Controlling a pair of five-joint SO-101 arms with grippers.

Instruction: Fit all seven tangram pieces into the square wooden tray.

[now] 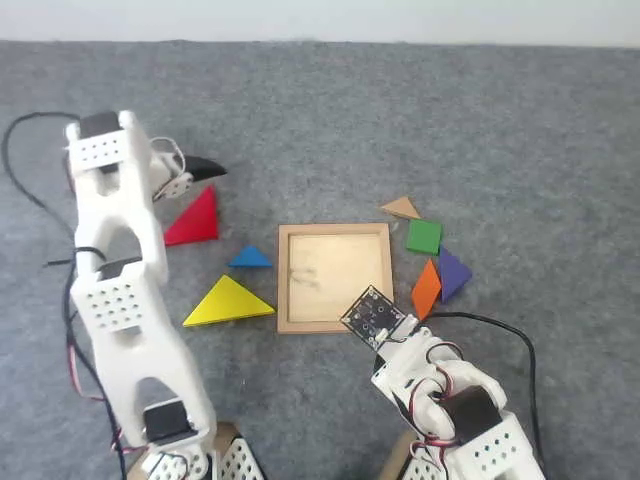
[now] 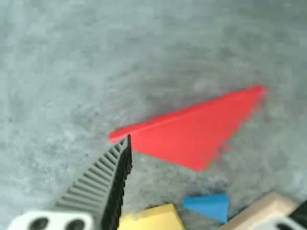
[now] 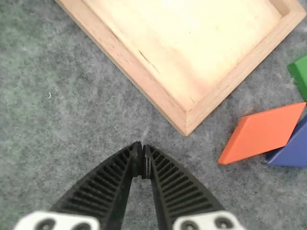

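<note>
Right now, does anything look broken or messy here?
Nothing looks broken or spilled. The wooden tray lies flat and holds no pieces yet. The orange piece touches the purple piece; whether they overlap, I cannot tell.

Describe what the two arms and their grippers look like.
The left arm and right arm are white plastic with grids of holes. The left gripper and right gripper are black and ribbed. Beside each trail black cables; a dark circuit board tops the right wrist.

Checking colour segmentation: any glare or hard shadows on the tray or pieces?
High view: even light, no glare on the tray. Left wrist view: soft shadow beside the red triangle. Right wrist view: no glare on the orange piece, tray evenly lit.
</note>
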